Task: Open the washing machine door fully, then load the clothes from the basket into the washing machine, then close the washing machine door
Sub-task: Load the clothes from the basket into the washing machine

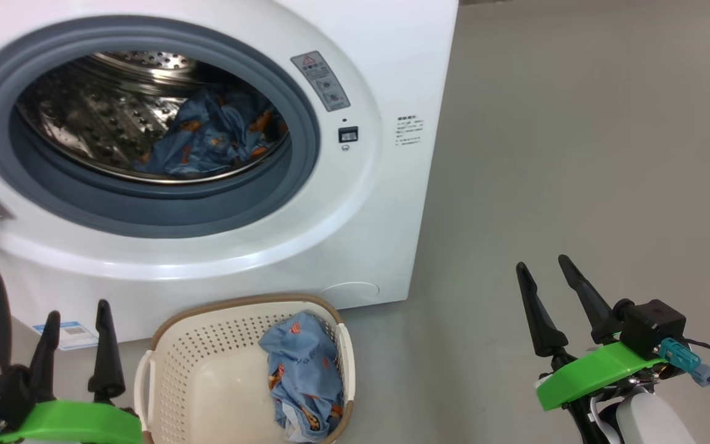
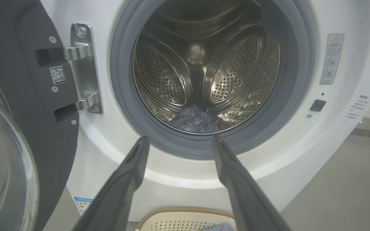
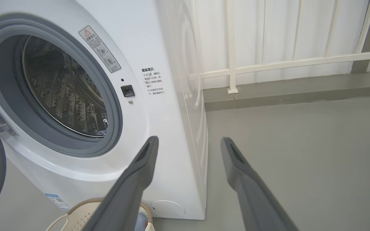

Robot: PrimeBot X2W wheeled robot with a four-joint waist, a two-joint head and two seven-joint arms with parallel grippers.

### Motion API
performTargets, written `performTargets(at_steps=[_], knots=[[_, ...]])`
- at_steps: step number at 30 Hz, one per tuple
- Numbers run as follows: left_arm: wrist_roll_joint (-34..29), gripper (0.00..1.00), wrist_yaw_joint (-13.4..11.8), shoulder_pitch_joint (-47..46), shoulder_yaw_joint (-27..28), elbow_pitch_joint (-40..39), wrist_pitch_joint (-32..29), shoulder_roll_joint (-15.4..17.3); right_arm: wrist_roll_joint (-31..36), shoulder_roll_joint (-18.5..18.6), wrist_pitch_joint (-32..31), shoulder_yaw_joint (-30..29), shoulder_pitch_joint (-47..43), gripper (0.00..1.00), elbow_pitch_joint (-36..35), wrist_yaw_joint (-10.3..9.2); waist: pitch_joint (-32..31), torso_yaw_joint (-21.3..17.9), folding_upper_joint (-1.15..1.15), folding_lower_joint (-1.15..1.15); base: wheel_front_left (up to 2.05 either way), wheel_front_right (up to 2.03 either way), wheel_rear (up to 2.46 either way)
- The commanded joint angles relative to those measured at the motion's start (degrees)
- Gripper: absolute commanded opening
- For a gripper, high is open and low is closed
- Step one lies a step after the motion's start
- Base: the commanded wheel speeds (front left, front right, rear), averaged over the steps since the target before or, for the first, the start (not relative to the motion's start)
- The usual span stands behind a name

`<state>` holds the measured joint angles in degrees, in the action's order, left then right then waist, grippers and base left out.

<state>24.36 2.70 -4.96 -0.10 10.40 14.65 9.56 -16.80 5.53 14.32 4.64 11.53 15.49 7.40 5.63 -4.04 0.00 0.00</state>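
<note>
While the washing machine door [image 2: 27, 128] stands swung out at the left, surroundings: white washing machine [image 1: 392, 61] ahead, grey floor [image 1: 577, 154] to its right, pale railing [image 3: 268, 64] behind.
Load: some clothes [image 1: 213, 139] lie low in the drum [image 1: 84, 117]; another piece sits in the basket's right half.
Container: cream perforated basket [image 1: 207, 345], brown-rimmed, just before the machine.
Materials: dimpled steel drum, grey rubber gasket [image 1: 145, 209].
Left side: left tool [image 1: 77, 309] spread wide, empty, beside the basket.
Right side: right tool [image 1: 542, 263] spread wide, empty, above the floor.
</note>
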Motion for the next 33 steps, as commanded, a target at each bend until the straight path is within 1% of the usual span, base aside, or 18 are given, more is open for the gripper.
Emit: performTargets(at_steps=[1,10,16,33], knots=[[-1.0,1.0,-0.41,-0.6,2.3,-1.95,0.35,0.91,-0.35,0.14,0.68,1.17,0.05,1.0,-1.32,0.09,-0.5,0.58,0.0,0.0,0.0,0.0,0.0],[-1.89,1.0,-0.75,1.2,2.93,-3.09,0.35,-1.05,-0.51,0.84,0.68,1.26,-0.72,1.0,-1.26,0.09,-1.46,1.51,0.0,0.0,0.0,0.0,0.0],[-2.33,1.0,-0.53,1.51,3.23,-3.41,0.35,-1.87,-0.65,1.23,0.68,1.58,-0.93,1.0,-1.1,0.09,-1.63,1.75,0.0,0.0,0.0,0.0,0.0],[-3.3,1.0,0.18,1.46,3.67,-3.05,0.35,-2.64,-0.78,1.55,0.68,2.14,-0.56,1.0,-0.47,0.09,-1.67,1.41,0.0,0.0,0.0,0.0,0.0]])
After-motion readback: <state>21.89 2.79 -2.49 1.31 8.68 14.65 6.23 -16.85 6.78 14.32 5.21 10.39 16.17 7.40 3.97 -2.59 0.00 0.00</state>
